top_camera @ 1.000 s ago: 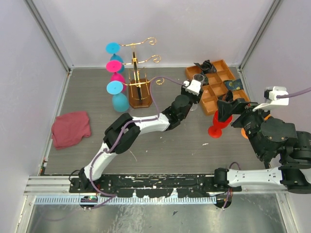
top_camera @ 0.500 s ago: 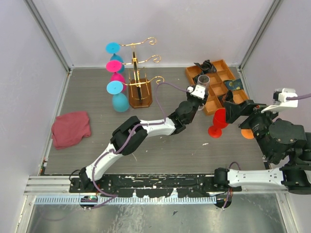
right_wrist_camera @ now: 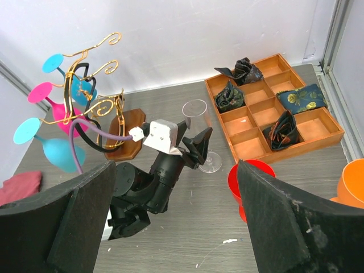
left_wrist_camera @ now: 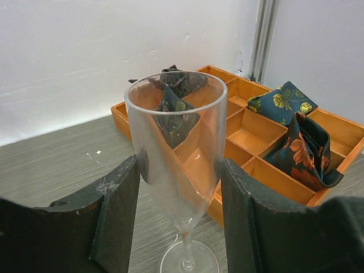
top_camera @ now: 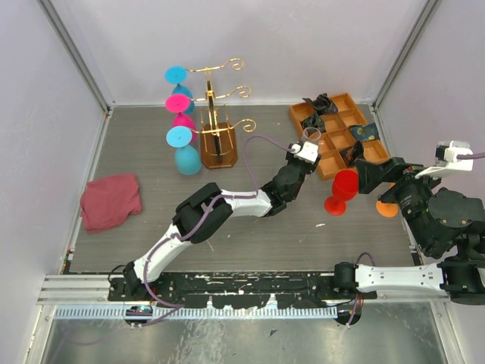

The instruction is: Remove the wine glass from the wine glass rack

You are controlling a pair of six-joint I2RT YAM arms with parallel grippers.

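Flute between left gripper fingers; clamped or loose, cannot tell. Seat foot flat, part evenly, retreat straight.

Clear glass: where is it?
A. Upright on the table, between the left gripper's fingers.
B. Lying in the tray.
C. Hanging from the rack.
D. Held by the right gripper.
A: the clear glass stands upright with its foot on the table, with a finger of the left gripper on either side.
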